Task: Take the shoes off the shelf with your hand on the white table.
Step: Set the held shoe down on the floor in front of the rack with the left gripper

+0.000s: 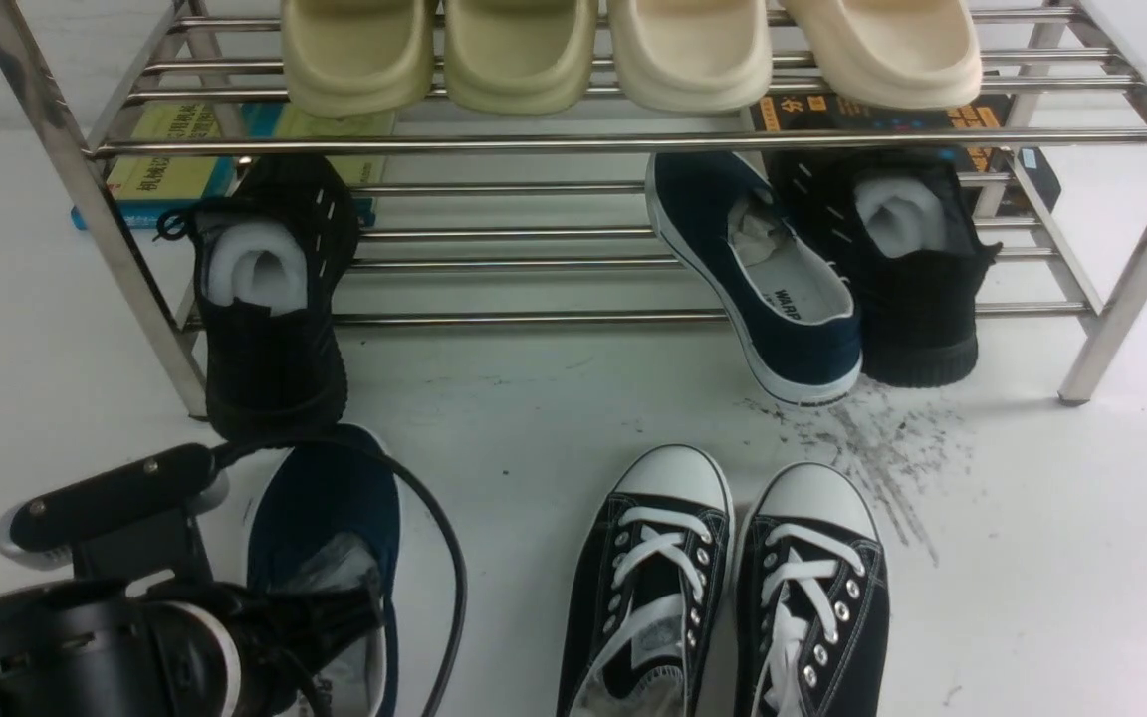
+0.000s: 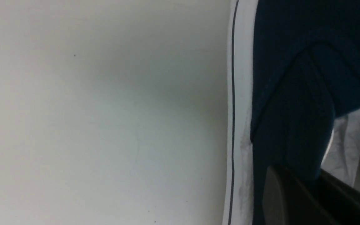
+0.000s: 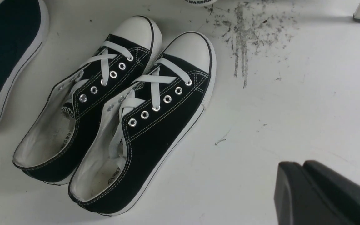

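At the lower left of the front view, one navy slip-on (image 1: 320,498) lies on the white bench (image 1: 1032,558). The left pincer (image 2: 316,195) is clamped on its canvas side wall, one finger outside and one inside the opening. The second navy slip-on (image 1: 783,299) sits right of centre on the lower tier of the shelf (image 1: 633,139), its heel down past the front bar at the bench, just beside a black knit sneaker (image 1: 917,289). It looks light, with soft canvas likely to buckle and a stiffer rubber sole, so the collar near the heel seems the best hold. Crumpled paper (image 1: 758,224) fills its toe, and the black knit sneaker holds white stuffing too. The right pincer (image 3: 305,187), at the lower right of its wrist view, is all but closed and empty.
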